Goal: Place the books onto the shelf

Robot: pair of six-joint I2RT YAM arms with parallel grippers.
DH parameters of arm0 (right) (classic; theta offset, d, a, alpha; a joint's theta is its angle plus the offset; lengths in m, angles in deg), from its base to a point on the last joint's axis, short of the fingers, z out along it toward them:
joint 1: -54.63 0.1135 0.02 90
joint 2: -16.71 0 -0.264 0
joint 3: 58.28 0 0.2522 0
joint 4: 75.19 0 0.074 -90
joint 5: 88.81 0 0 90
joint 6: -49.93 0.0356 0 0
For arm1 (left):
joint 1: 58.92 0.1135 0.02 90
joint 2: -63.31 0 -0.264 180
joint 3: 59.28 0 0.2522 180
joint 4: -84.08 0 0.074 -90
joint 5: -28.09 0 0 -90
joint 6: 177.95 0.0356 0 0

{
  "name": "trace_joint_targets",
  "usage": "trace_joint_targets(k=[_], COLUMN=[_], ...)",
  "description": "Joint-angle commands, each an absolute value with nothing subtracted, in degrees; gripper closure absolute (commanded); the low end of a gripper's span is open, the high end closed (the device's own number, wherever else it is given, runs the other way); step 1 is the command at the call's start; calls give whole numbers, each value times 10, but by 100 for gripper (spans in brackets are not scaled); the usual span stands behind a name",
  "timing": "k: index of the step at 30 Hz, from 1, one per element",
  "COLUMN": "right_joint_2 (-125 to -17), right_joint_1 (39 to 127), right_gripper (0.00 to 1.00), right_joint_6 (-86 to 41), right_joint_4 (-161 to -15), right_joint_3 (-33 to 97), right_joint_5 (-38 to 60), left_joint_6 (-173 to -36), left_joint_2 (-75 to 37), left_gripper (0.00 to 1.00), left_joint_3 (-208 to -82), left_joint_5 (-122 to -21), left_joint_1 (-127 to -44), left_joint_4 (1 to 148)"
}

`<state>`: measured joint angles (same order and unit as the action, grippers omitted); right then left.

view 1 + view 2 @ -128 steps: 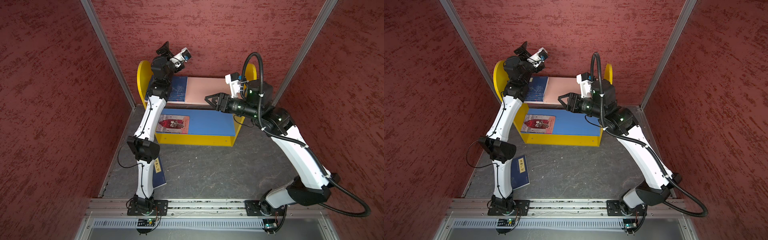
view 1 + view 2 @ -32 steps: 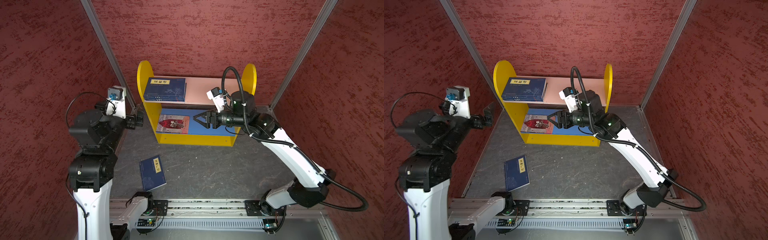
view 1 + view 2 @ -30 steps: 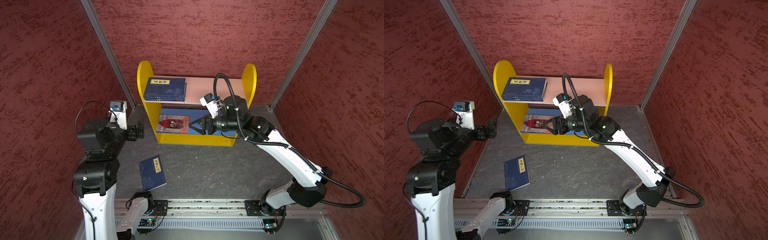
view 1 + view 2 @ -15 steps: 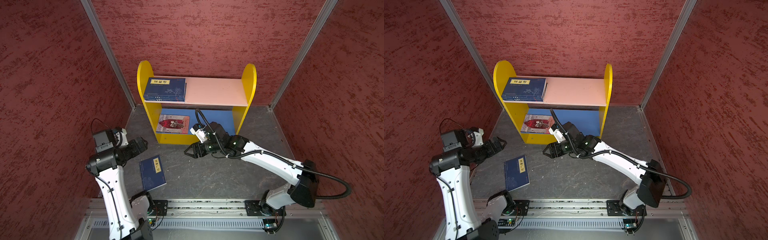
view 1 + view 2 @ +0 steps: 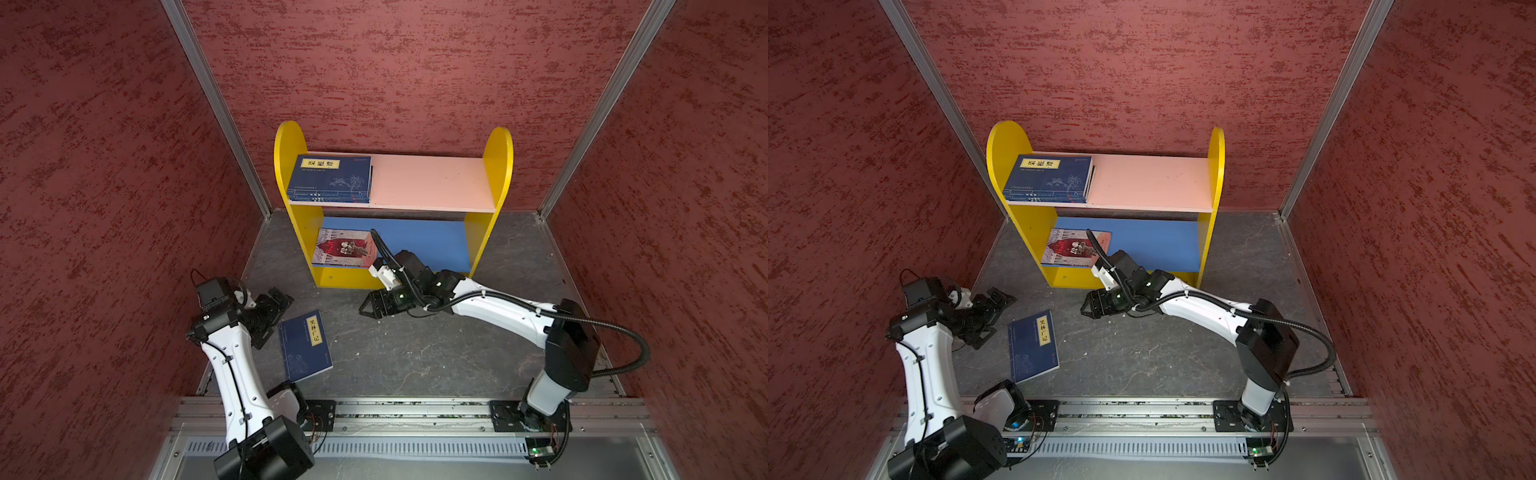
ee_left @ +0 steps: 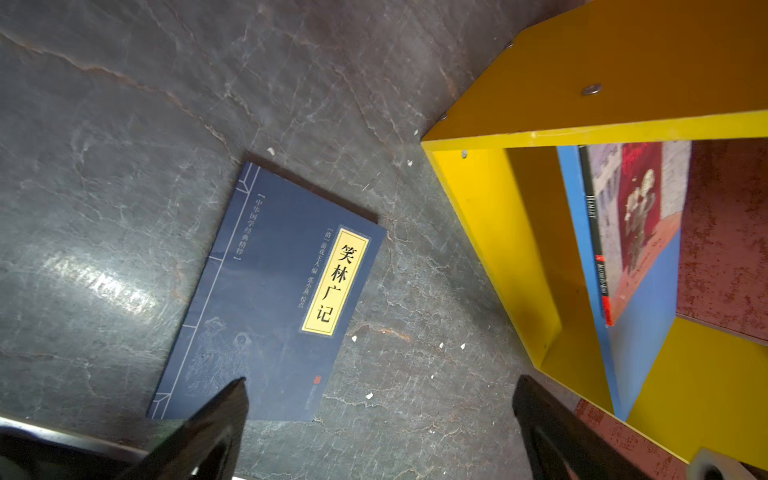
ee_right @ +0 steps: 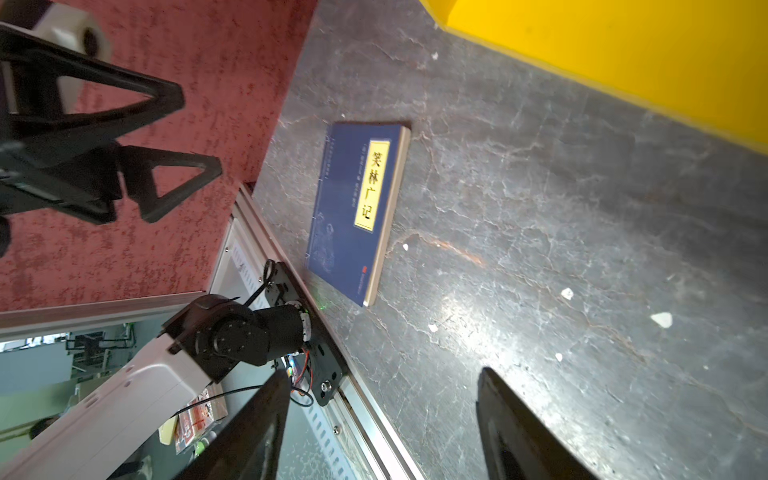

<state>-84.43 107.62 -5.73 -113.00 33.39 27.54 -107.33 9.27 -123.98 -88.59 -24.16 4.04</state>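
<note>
Dark grey stone-look worktop point(image 5: 415, 353). Two-tier wooden shelf with yellow round-topped side panels point(image 5: 496, 166) stands at its 12 o'clock end. A stack of navy blue paperbacks with a yellow label on top point(image 5: 330, 176) lies flat on the pink upper board point(image 5: 432, 183), at the 9 o'clock end; count not clear. Red illustrated paperback point(image 5: 345, 248) lies flat on the blue lower board point(image 5: 424, 241), also at the 9 o'clock end. Single navy blue paperback with a yellow vertical label point(image 5: 305, 349) lies flat on the worktop around 7 o'clock, off the shelf. Left gripper point(image 5: 280, 297) is at that book's 11 o'clock, just beside it, jaws spread fully and empty. Right gripper point(image 5: 365, 309) is near at its 2 o'clock, low before the shelf, jaws well apart, gripping nothing.
</note>
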Motion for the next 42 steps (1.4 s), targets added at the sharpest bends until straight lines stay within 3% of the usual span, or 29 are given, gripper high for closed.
trace_joint_targets(k=[1,3,8,21,24,31,42], right_joint_2=[-859,-873,-909,-1015,-1040,-1083,-1154], right_joint_1=[1079,1079,1079,1116,1124,1135,1155], right_gripper=[27,27,27,34,37,40,49], right_joint_6=[-26,-20,-21,-46,-51,-54,-49], right_joint_4=[-1081,-1078,-1082,-1050,-1055,-1049,-1062], right_joint_3=[350,355,376,438,454,489,547], right_joint_5=[315,322,328,333,326,329,351], left_joint_6=[-1124,-1142,-1121,-1077,-1011,-800,-568], left_joint_2=[84,70,29,-23,-48,-115,14], left_gripper=[1,0,1,1,1,1,0], left_joint_3=[-1229,-1235,-1218,-1279,-1325,-1435,-1311], left_joint_5=[-863,-874,-793,-801,-805,-818,-819], left_joint_1=[-238,-246,-257,-219,-223,-220,-248], left_joint_4=[70,97,175,132,155,46,44])
